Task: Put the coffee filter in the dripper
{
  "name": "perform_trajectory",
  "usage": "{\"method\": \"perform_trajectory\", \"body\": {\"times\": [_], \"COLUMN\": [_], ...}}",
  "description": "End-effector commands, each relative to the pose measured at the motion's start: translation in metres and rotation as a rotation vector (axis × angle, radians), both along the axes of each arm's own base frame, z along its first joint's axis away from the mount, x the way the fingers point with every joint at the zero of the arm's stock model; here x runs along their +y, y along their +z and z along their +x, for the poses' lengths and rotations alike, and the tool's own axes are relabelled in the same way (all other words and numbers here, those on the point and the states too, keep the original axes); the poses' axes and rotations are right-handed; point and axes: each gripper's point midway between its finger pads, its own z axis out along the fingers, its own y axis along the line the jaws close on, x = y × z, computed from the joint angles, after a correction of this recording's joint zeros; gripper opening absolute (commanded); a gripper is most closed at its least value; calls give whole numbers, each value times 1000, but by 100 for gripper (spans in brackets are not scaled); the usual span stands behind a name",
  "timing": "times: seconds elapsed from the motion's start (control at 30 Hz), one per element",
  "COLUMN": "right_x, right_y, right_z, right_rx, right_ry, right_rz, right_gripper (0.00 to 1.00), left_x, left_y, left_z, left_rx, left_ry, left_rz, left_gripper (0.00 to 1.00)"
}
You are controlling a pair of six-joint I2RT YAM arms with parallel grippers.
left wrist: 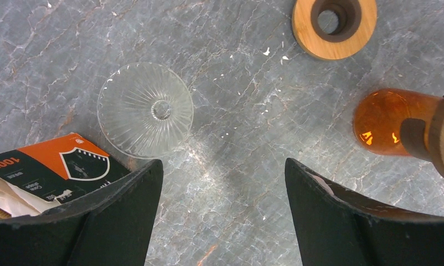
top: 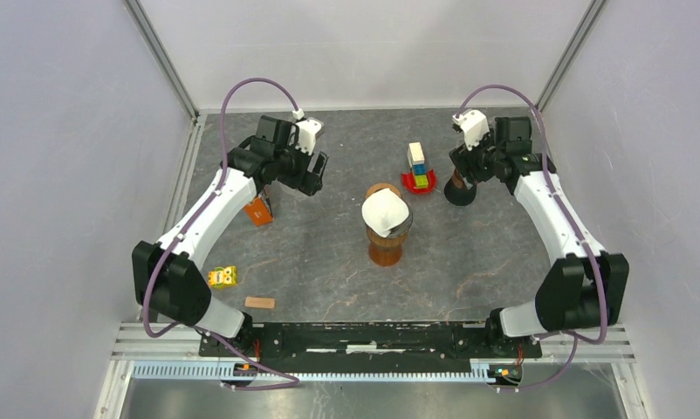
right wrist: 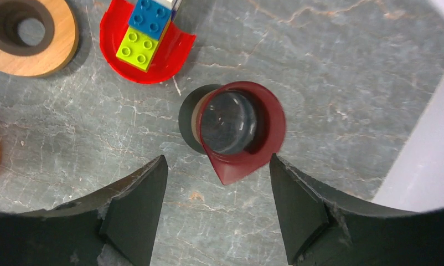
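A white coffee filter [top: 385, 210] sits on top of the amber glass carafe [top: 387, 249] in the middle of the table. A clear ribbed glass dish stands on the table just ahead and left of my left gripper [left wrist: 222, 163], which is open and empty. In the top view the left arm hides the glass dish, and my left gripper [top: 316, 175] hovers left of the carafe. My right gripper [right wrist: 218, 160] is open and empty above a dark red spouted cup [right wrist: 239, 130]; in the top view my right gripper [top: 461, 172] is at the back right.
An orange and black filter box [left wrist: 48, 163] lies beside the ribbed glass dish. A wooden ring [left wrist: 334, 25] lies behind the carafe [left wrist: 383, 122]. A red plate [right wrist: 117, 27] holds toy bricks [right wrist: 145, 33]. A yellow object [top: 223, 277] and a small wooden block [top: 259, 303] lie front left.
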Motion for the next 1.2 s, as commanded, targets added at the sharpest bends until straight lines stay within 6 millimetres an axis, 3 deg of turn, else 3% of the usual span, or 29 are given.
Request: {"method": "perform_trajectory", "body": {"times": [0.0,0.3,0.53,0.73,0.83,0.97,1.07,1.17], "right_x": [3,4,10,15,20,25,36,58], "right_y": [-4,-54,-63,-60,-52,-22,20,75], "right_z": [17,26,14,-15,-34,-50,-56,-56], "right_rx": [13,145,191,199,180,102,14,-104], "right_ry": [28,58,107,152,186,227,275,332], "right_rz": [-17,-35,-23,-5,7,-24,-54,-66], "right_gripper": [74,56,34,11,0,0,0,0], "left_x": [-9,-11,-8,0,5,10,16,24], "left_y": [29,25,24,14,13,17,23,29], "left_z": [-4,-8,-8,-11,-13,-14,-13,-10], "left_rx": [-97,-97,-100,-78,-83,-103,-117,-124], "left_ry": [-59,-67,-63,-49,-38,-21,1,37], "left_rz": [-66,-81,-69,-28,-12,-1,9,9], "left_gripper": [87,89,89,90,91,91,92,92]}}
